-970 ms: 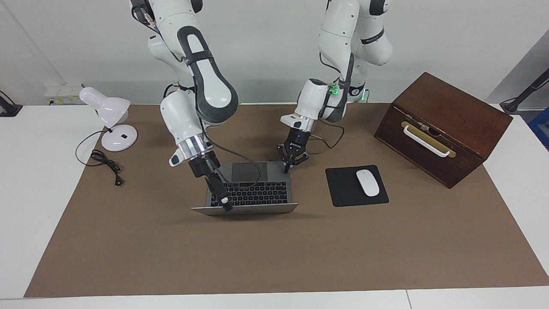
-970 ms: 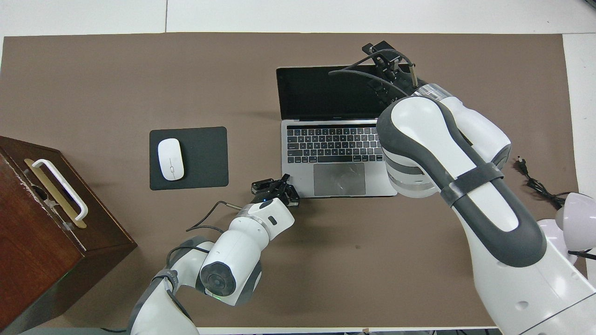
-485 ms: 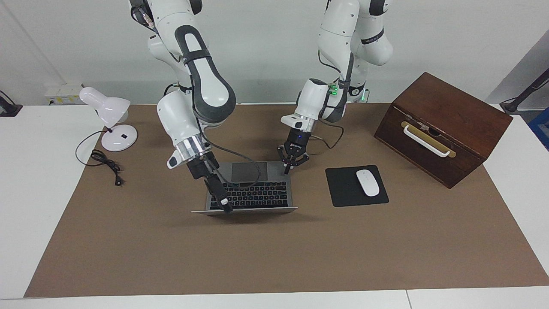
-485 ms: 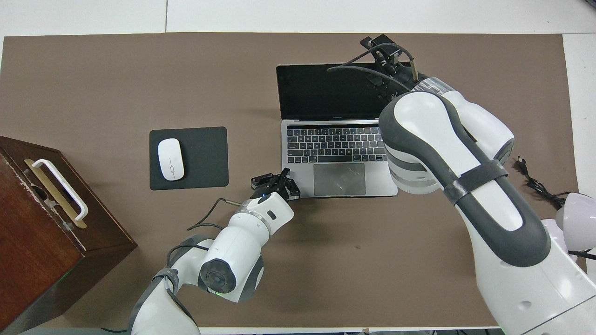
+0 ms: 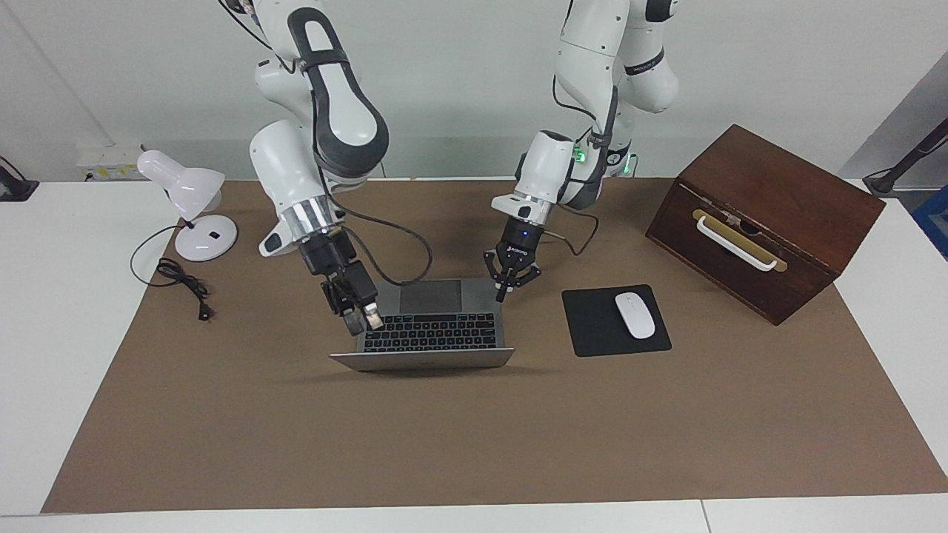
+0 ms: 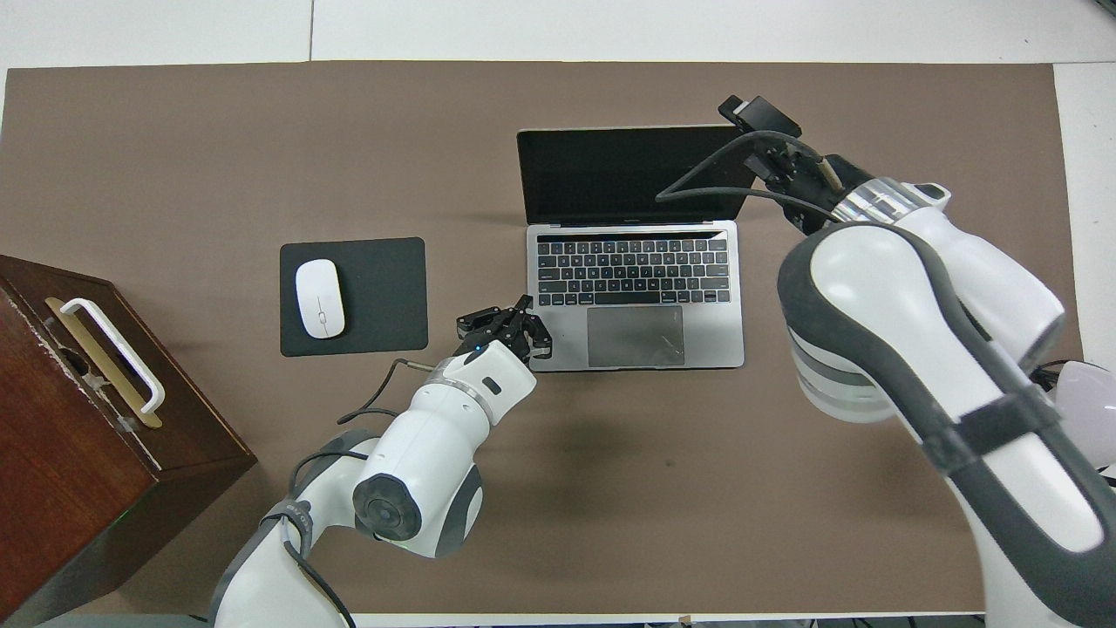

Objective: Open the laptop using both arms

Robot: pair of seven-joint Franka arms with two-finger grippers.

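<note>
The silver-grey laptop (image 5: 444, 329) stands open on the brown mat, its dark screen (image 6: 610, 174) tilted up and back and its black keys and grey trackpad showing. My left gripper (image 5: 505, 290) is shut with nothing in it. Its tip is at the base's corner nearest the robots on the mouse pad's side (image 6: 521, 321); I cannot tell whether it touches. My right gripper (image 5: 366, 320) hangs in the air over the laptop's edge toward the right arm's end, well above the keys. In the overhead view the right gripper (image 6: 757, 112) shows by the screen's upper corner, clear of the lid.
A black mouse pad (image 5: 592, 329) with a white mouse (image 5: 635, 314) lies beside the laptop toward the left arm's end. A brown wooden box (image 5: 763, 215) with a white handle stands past it. A white desk lamp (image 5: 189, 196) and its cable (image 5: 181, 281) sit at the right arm's end.
My right gripper has come off the lid's top edge and risen, drawing back toward the right arm's end. The lid stays open. My left gripper has shifted only slightly at the base's corner.
</note>
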